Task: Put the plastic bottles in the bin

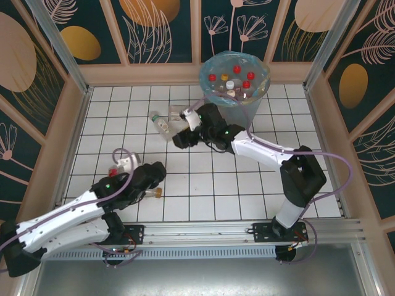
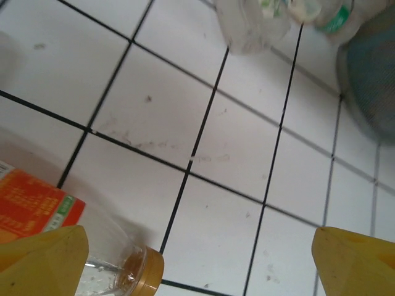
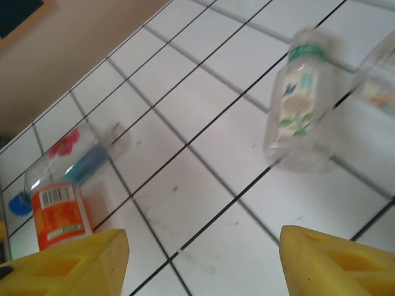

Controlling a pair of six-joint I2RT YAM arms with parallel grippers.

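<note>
Bottles (image 1: pixel 236 69) sat capped inside the bin (image 1: pixel 242 111) on my overhead camera. From the left wrist I saw the left gripper (image 2: pixel 197 262) spread wide, with an orange-capped bottle (image 2: pixel 108 246) lying just beside it. From the right wrist, the right gripper (image 3: pixel 203 259) gaped empty near a green-capped bottle (image 3: pixel 297 102).

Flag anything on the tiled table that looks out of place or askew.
No spill or damage shows. Outside the bin, a green-capped bottle lies on its side ahead of the open right gripper, and an orange-labelled bottle lies on its side beside the open left gripper.
</note>
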